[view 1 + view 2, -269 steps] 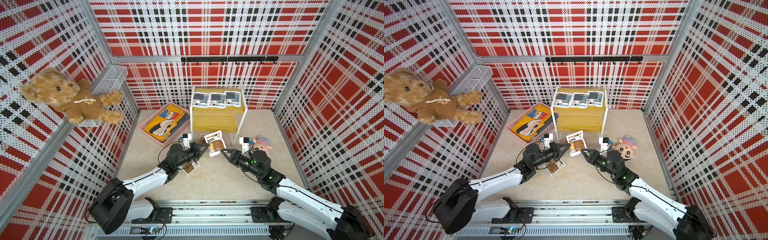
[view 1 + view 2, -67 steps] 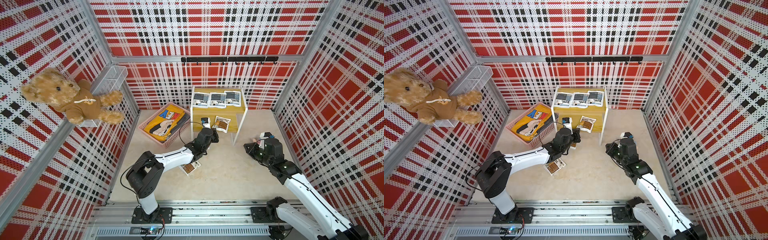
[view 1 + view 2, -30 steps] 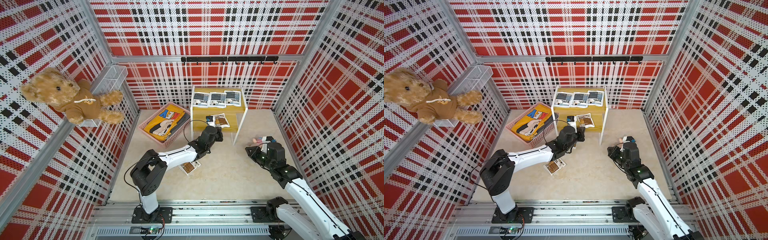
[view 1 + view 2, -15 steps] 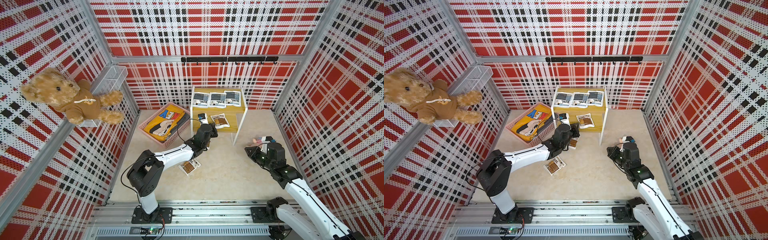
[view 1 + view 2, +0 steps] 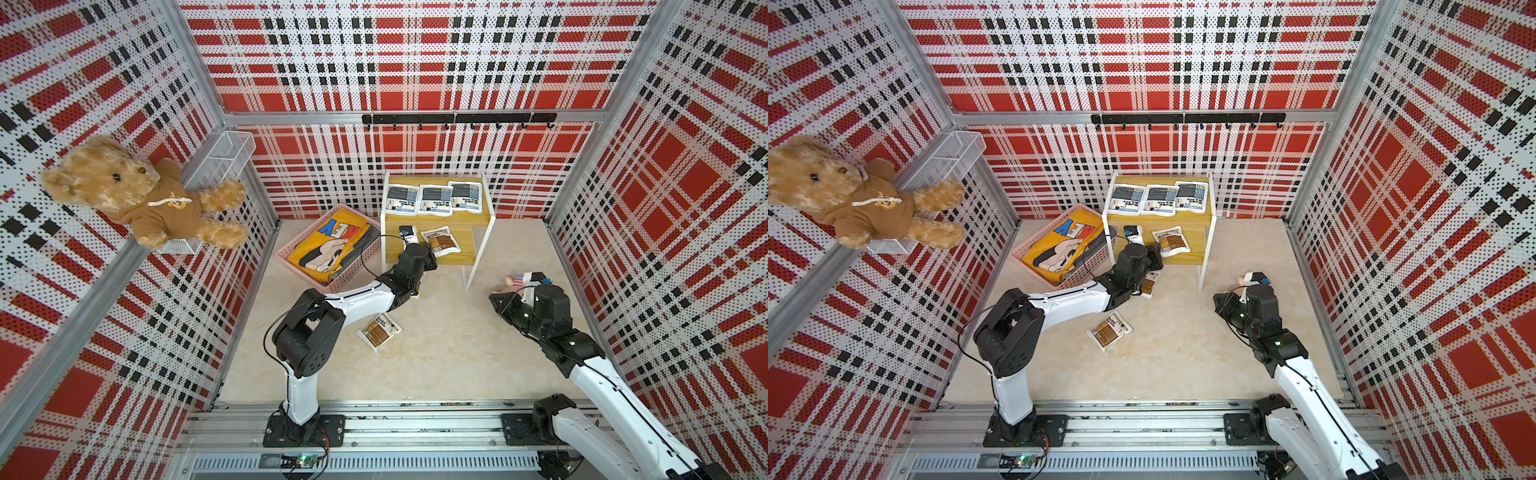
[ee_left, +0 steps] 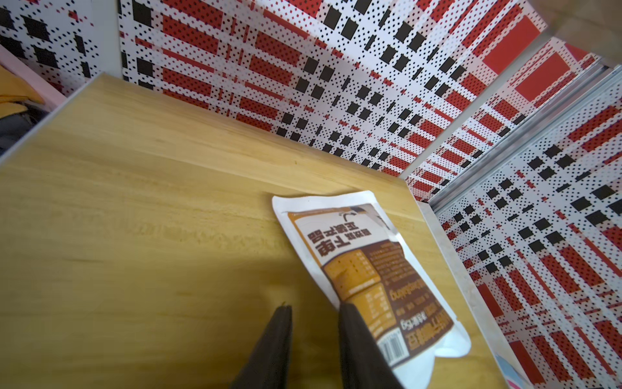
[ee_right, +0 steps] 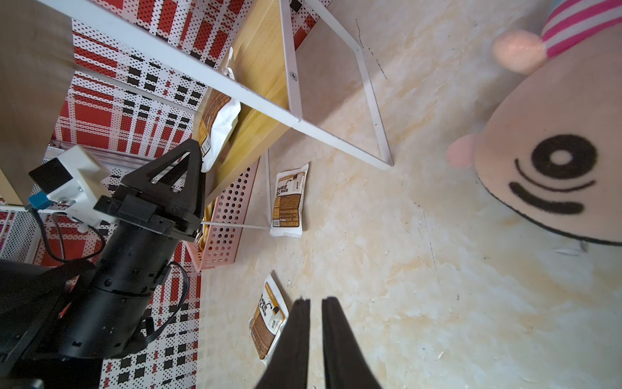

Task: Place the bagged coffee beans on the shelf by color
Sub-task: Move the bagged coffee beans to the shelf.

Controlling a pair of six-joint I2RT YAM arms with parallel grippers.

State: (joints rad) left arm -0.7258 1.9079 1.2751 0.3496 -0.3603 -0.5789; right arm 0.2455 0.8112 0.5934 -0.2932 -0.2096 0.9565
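Note:
The shelf (image 5: 440, 219) stands at the back wall. Three grey-blue bagged coffee beans (image 5: 435, 199) lie in a row on its upper board. A brown bag (image 6: 370, 269) lies flat on the lower board (image 6: 151, 202). My left gripper (image 6: 314, 308) hovers open over that board, one finger beside the bag's edge and nothing between the fingers. Two more brown bags lie on the floor: one (image 5: 1108, 330) in the open, one (image 5: 1148, 284) partly under my left arm. My right gripper (image 7: 313, 299) hangs shut and empty over the floor at the right.
A pink basket (image 5: 282, 253) with a yellow garment sits left of the shelf, close to my left arm. A plush pig toy (image 7: 555, 151) lies on the floor by my right gripper. A teddy bear (image 5: 137, 195) and a white wire basket (image 5: 224, 158) hang on the left wall.
My left gripper's fingers have spread, and the brown bag now lies free on the lower board. The gripper has moved toward the shelf. My right arm has moved to the right.

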